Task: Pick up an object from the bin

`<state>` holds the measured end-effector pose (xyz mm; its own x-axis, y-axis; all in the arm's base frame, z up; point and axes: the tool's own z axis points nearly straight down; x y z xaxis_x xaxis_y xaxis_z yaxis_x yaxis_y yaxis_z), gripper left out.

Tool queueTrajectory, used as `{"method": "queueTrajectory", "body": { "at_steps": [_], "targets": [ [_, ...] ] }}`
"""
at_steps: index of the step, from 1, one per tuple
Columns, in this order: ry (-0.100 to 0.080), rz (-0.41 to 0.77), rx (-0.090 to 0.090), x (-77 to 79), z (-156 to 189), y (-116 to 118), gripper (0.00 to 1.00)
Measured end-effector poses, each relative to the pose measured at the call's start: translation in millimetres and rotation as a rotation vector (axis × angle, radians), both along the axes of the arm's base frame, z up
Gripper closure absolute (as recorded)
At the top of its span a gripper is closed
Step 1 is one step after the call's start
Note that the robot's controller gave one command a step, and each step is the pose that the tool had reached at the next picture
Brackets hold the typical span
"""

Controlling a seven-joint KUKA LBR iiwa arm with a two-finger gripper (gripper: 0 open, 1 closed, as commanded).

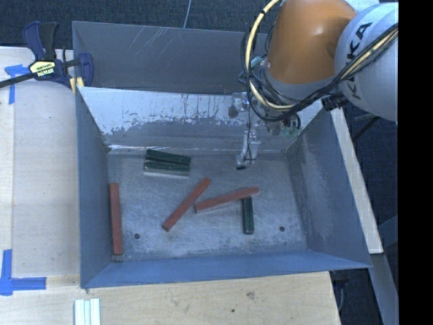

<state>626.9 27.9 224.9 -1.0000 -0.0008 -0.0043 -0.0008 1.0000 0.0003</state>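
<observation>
Grey bin [95,202] floor: three red bars [116,219], green block [167,163], dark bar [247,216].

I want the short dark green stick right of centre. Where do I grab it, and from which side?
Probably its lower half as the camera view shows it, coming straight down and pinching across the narrow width. The dark green stick lies flat, running front to back. Its far end is close against the red-brown stick, while the lower half has bare floor on both sides.
</observation>
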Motion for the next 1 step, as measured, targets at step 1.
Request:
{"method": "queueTrajectory", "body": {
  "at_steps": [1],
  "targets": [
    [-0.002, 0.016, 0.000, -34.1, -69.9, 10.8, 0.00]
  ]
}}
